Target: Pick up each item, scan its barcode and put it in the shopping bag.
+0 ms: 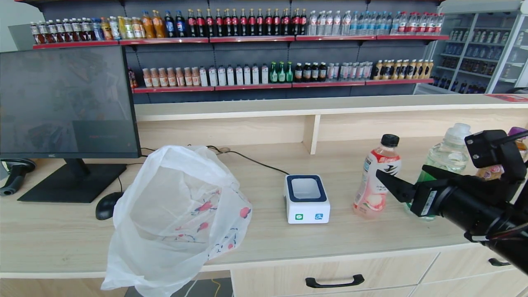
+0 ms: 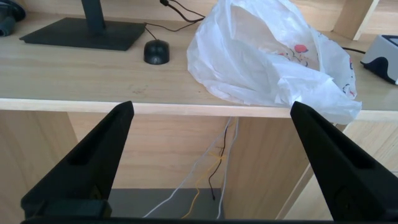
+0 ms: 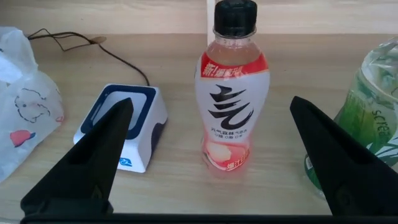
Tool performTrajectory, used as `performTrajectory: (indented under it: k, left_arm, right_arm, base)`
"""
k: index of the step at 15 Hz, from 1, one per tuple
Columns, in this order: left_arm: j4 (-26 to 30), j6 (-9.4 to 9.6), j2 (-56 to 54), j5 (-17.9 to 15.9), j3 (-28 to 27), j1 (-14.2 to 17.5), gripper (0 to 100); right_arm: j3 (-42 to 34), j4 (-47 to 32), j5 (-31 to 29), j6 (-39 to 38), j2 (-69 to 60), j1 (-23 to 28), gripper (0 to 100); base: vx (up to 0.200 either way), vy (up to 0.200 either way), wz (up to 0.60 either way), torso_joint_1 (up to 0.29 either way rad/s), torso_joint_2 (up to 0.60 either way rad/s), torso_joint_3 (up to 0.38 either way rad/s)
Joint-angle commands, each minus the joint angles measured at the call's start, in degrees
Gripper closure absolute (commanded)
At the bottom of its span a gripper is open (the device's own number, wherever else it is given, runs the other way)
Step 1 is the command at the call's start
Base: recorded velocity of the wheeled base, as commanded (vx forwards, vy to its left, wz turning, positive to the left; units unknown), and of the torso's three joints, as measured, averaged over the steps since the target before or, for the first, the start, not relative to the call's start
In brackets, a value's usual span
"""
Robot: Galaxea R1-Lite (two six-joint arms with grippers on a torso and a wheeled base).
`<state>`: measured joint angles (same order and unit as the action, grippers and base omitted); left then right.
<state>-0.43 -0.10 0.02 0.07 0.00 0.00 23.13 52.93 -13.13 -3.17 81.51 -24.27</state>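
1. My right gripper (image 3: 211, 102) is wide open, holding nothing. The pink bottle (image 1: 376, 181) stands upright on the counter just ahead, near the scanner (image 1: 307, 199).
2. Risk: a finger could nudge the tall bottle over, or clip the green bottle (image 1: 447, 161) beside it.

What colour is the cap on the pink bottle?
The cap is black, clearest in the right wrist view.

Bold black characters on label of pink bottle (image 3: 233, 106); two icons on scanner (image 1: 307, 206).
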Motion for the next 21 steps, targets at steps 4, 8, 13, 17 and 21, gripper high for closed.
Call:
performTrajectory:
  k: [4,8,13,17,21]
  left_arm:
    - [0.0,-0.08,0.0,0.0,0.0,0.0,0]
    - [0.0,0.01,0.0,0.0,0.0,0.0,0]
    - [0.0,0.01,0.0,0.0,0.0,0.0,0]
    - [0.0,0.01,0.0,0.0,0.0,0.0,0]
    - [0.0,0.01,0.0,0.0,0.0,0.0,0]
  right_arm:
    - [-3.9,6.8,-0.1,1.1,7.2,1.4,0]
    - [-5.2,7.0,-0.1,1.1,8.2,3.0,0]
    - [-5.6,7.5,0.0,1.2,10.4,3.4,0]
    - [-3.8,9.5,0.0,1.2,13.7,3.4,0]
    - [-1.9,9.6,0.2,1.1,15.4,3.4,0]
  base:
    - [0.000,0.000,0.00,0.000,0.00,0.000]
    - [0.000,0.000,0.00,0.000,0.00,0.000]
    - [0.000,0.000,0.00,0.000,0.00,0.000]
    - [0.000,0.000,0.00,0.000,0.00,0.000]
    - [0.000,0.000,0.00,0.000,0.00,0.000]
